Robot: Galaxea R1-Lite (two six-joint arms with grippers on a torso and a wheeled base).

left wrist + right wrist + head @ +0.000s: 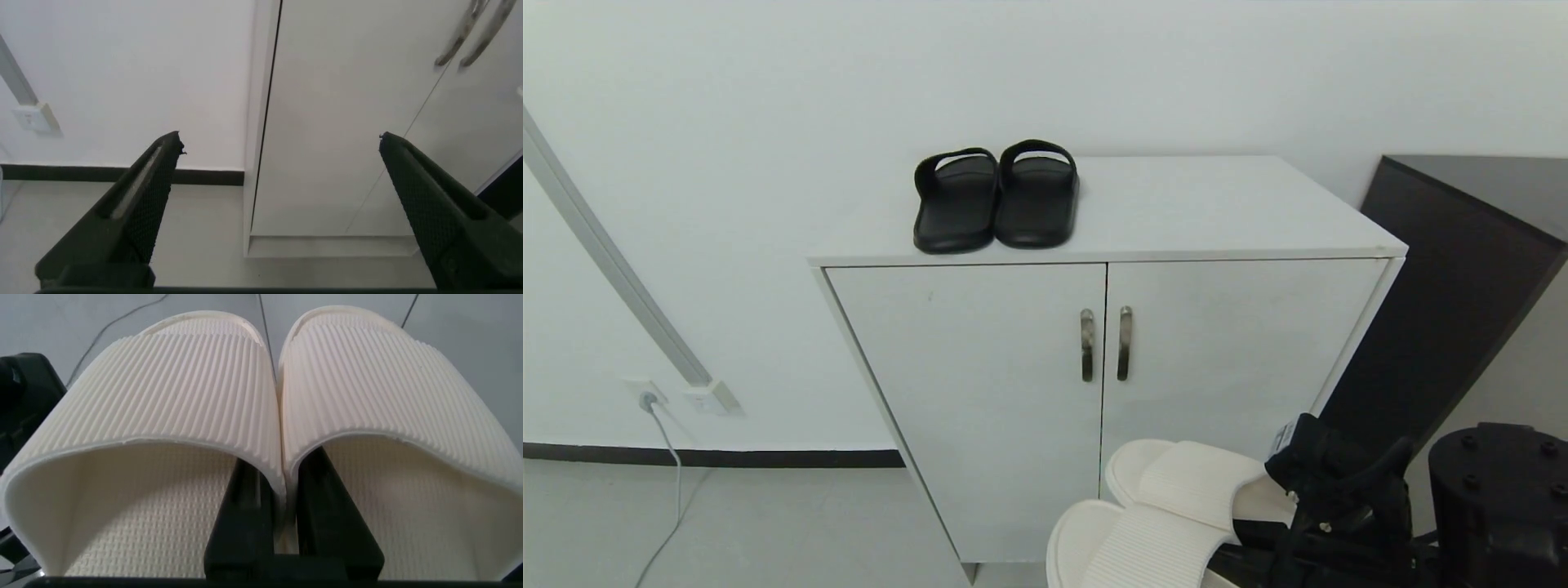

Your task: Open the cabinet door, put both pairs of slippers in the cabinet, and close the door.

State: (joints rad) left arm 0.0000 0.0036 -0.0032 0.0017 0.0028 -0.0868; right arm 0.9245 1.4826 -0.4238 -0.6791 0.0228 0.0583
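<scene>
Head view: we see both cabinet doors (980, 384) shut. The right fingers (245, 523) pinch the white slippers (1168, 506); the left fingers (135, 204) are spread, empty. Likely risk — an opening door knocks the slippers loose.

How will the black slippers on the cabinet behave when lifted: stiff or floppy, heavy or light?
The black slippers look like moulded foam, so probably light. Their straps stand arched unaided, suggesting fair stiffness. They may slide on the smooth cabinet top if pushed.
</scene>
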